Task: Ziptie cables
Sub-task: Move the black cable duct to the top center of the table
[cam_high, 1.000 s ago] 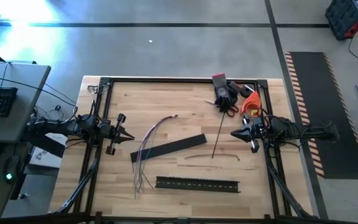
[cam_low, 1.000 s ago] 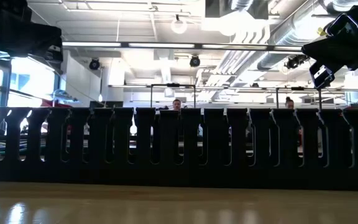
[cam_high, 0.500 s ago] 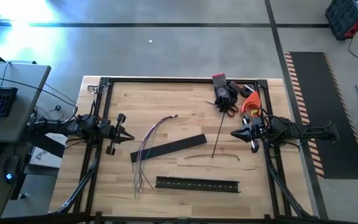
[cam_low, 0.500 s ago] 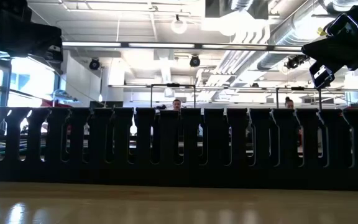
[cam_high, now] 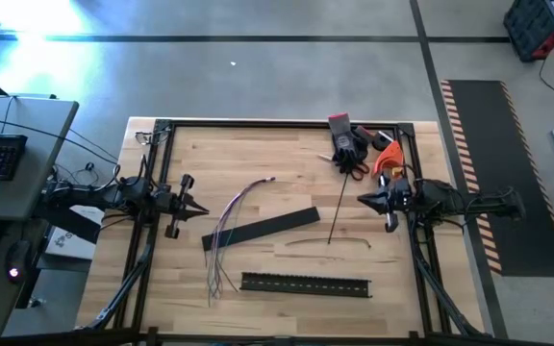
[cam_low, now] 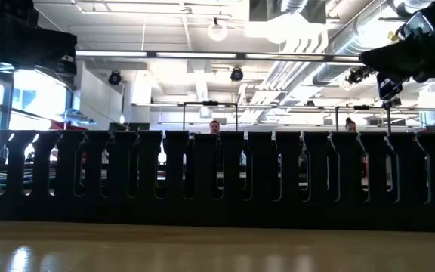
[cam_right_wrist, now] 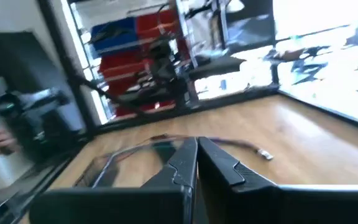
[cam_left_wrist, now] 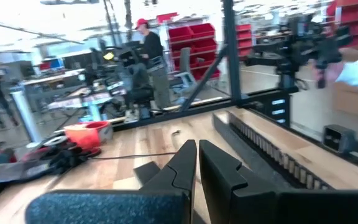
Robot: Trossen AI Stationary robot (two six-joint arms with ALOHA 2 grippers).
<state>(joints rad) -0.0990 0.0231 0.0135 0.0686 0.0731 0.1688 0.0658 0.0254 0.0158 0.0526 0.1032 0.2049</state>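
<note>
You have not started: the cables (cam_high: pixel 224 234) lie loose left of centre, untied, and left pincer (cam_high: pixel 200 211) and right pincer (cam_high: pixel 362 201) are both together, empty.

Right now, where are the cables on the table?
In the high view the cables lie loose on the table's left half, their upper part crossing the flat black strip, their lower ends beside the left end of the slotted duct.

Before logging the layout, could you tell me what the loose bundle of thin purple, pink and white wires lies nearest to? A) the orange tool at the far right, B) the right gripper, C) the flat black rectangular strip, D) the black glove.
C: the bundle of thin wires runs past the left end of the flat black strip.
</note>
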